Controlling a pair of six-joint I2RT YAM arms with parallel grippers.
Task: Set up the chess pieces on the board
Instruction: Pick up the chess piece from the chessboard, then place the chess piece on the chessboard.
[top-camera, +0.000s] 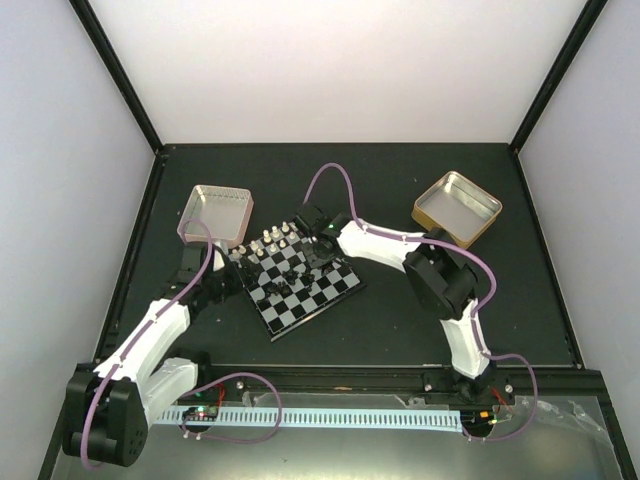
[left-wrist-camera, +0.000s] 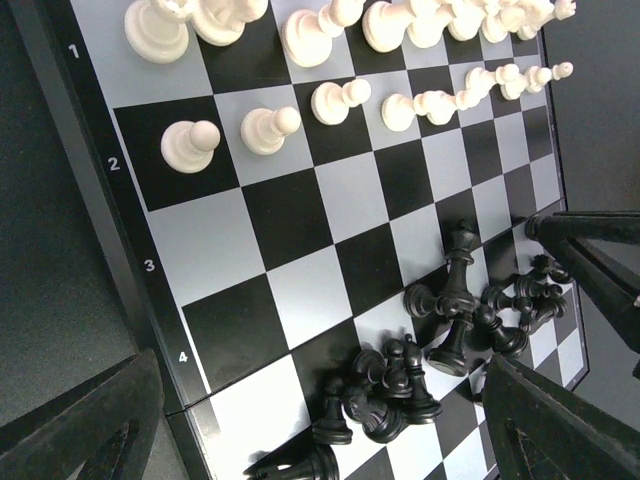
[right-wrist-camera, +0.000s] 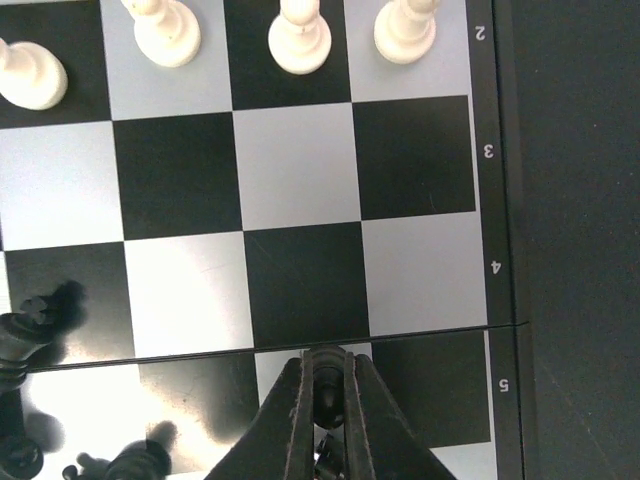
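On the dark surface (top-camera: 420, 330), right tool (right-wrist-camera: 326, 362) clamps a black piece (right-wrist-camera: 326, 392) at the board (top-camera: 300, 305)'s one o'clock; left tool (left-wrist-camera: 320, 400) gapes empty.

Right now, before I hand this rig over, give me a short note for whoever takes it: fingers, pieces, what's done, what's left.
Right gripper: fingers shut on a black piece by the row 5 edge of the board.
Left gripper: open, holding nothing, beside the board's row 4 edge.
Done: white pieces stand in two rows on rows 1 and 2.
Left: black pieces sit heaped mid-board, some toppled, none lined up yet.
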